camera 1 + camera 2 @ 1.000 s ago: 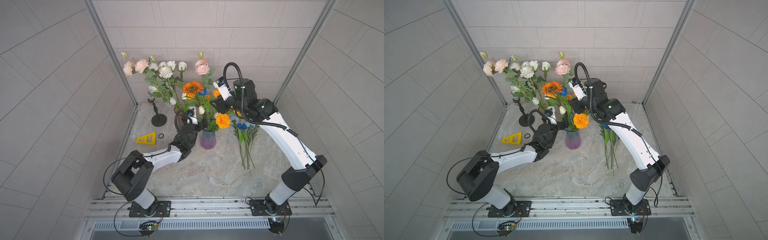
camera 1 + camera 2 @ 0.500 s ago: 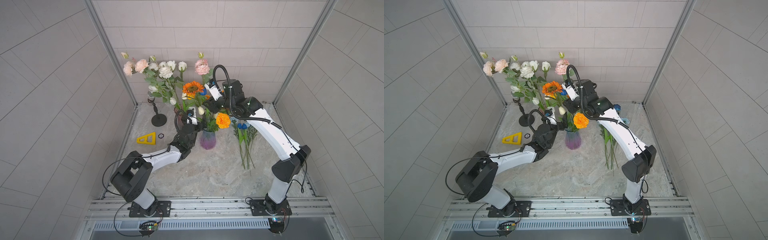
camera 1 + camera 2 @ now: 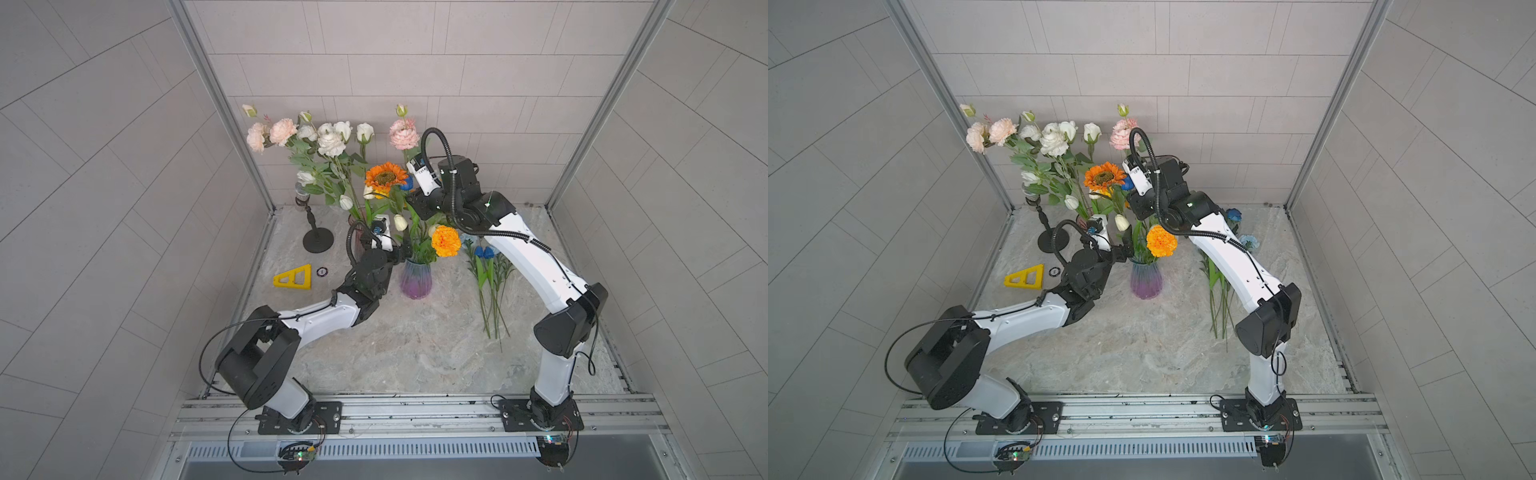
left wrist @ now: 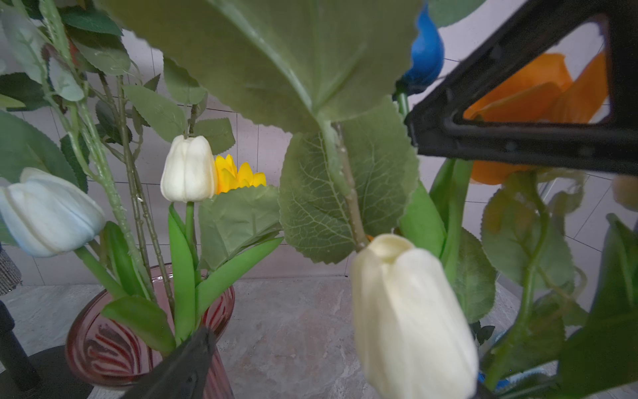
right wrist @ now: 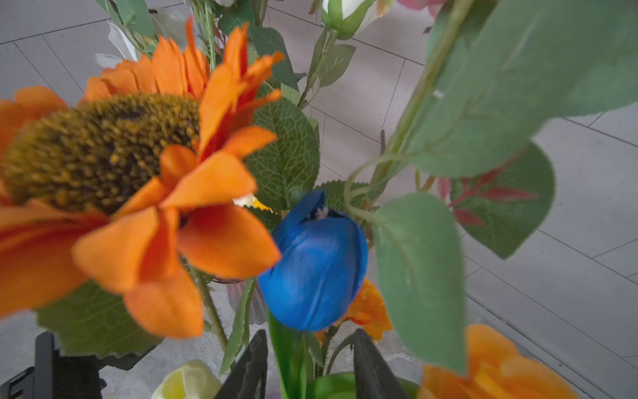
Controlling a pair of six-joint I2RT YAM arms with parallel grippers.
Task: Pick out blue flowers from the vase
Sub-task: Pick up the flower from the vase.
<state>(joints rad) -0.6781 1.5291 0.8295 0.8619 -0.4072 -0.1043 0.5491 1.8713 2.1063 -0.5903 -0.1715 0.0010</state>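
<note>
A deep-blue tulip (image 5: 314, 269) stands in the bouquet beside the orange sunflower (image 5: 103, 152); both top views show it (image 3: 406, 183) (image 3: 1127, 183). Its green stem runs down between the two fingers of my right gripper (image 5: 309, 336), which is open, with a gap on each side of the stem. The purple-blue vase (image 3: 415, 282) holds this bouquet. My left gripper (image 3: 401, 253) is open beside the vase's mouth, holding nothing; one finger (image 4: 186, 366) shows, the other is hidden behind a cream tulip (image 4: 411, 317). Other blue flowers (image 3: 484, 252) lie on the table to the right, under my right arm.
A reddish vase (image 4: 103, 345) with white and pink blooms stands behind my left gripper. An orange marigold (image 3: 446, 241) hangs over the purple vase. A black stand (image 3: 318, 241), a yellow triangle (image 3: 294, 278) and a small ring (image 3: 322, 272) lie at the left.
My right arm has reached leftwards into the bouquet, and its jaws have narrowed around the blue tulip's stem. The left arm has shifted only slightly.
</note>
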